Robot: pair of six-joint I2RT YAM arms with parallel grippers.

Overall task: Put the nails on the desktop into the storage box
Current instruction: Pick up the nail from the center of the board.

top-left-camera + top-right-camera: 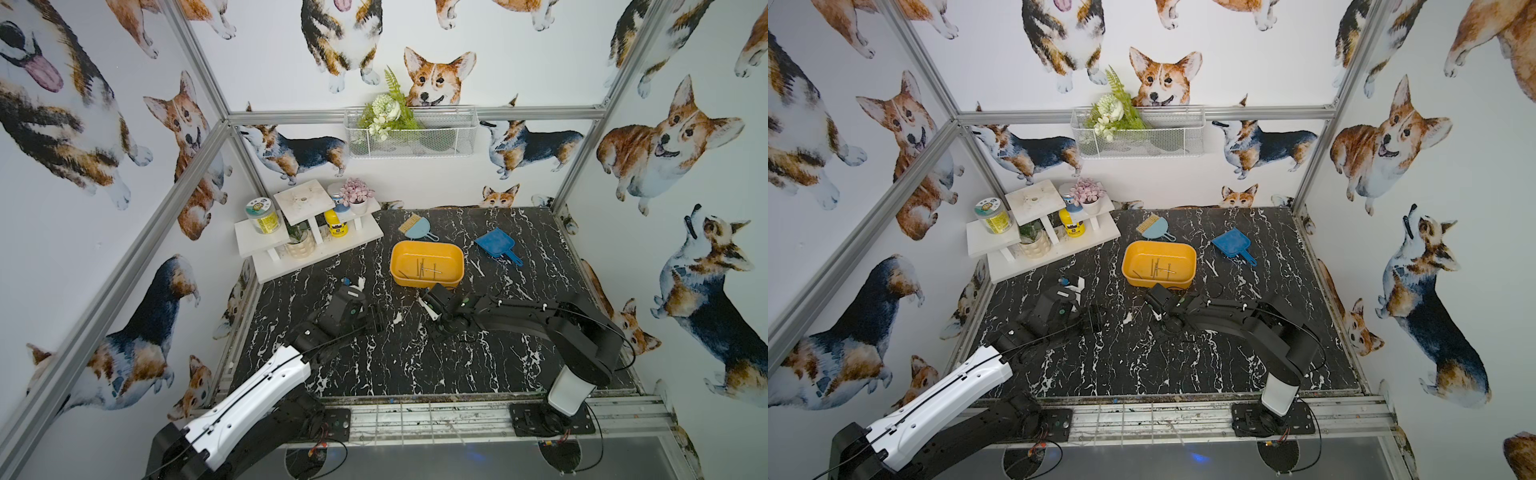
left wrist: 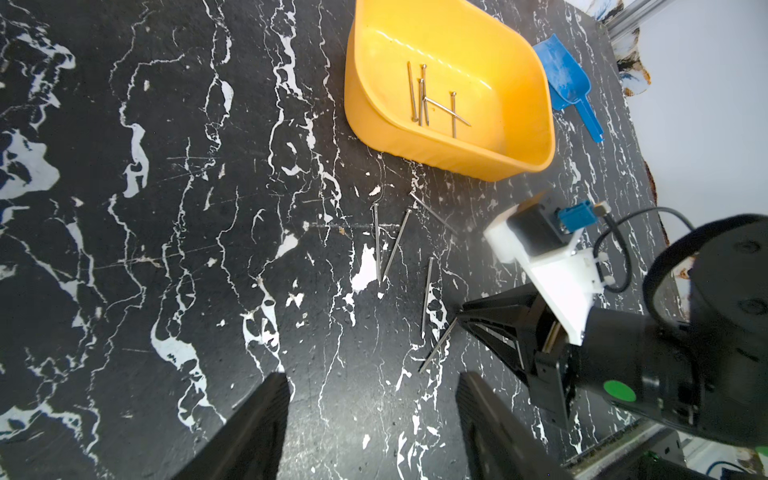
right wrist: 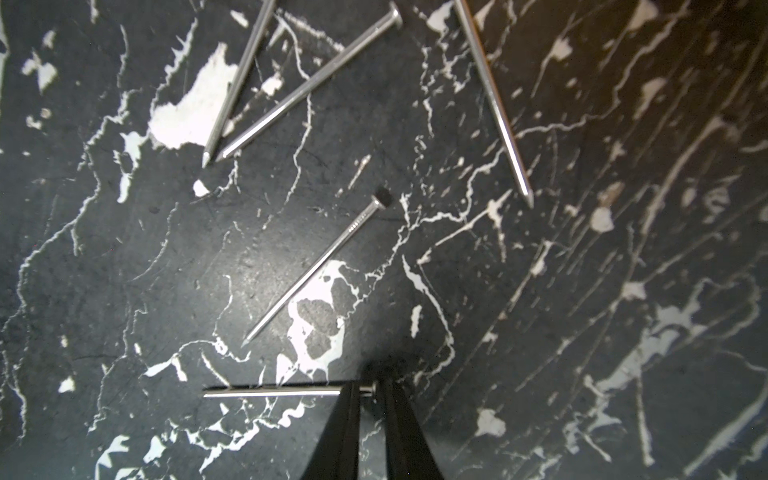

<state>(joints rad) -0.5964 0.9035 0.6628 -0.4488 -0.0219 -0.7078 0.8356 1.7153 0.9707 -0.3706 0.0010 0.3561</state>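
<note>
Desktop: we are working over the black veined surface that is filling the lower middle of both top views. It is carrying the box and the nails that are not yet cleared.
Storage box: the yellow tub is sitting just right of centre in both top views, close above our two grippers, so each carry is coming out short. It is already holding a small cluster of nails, which are lying flat on its floor.
Left gripper: we are holding it released, with the fingers spread wide and nothing between them. It is hanging over bare desktop near the loose nails and touching none. We are judging that it is standing aside to give the other arm room.
Right gripper: we are clenching it on one nail, just below the box in the top views, with the fingers pointing down at the surface.
Loose nails: four are showing in the wrist views, lying between the box and the right gripper. Two are nearly meeting at their points, and all are lying apart from the held one.
Held nail: we are pinching it close to its head, so most of the shank is sticking out sideways past the fingers. We are not able to tell whether it is clear of the surface. We are judging this end grip to be prone to swinging, so a slow lift toward the box is looking wise.
</note>
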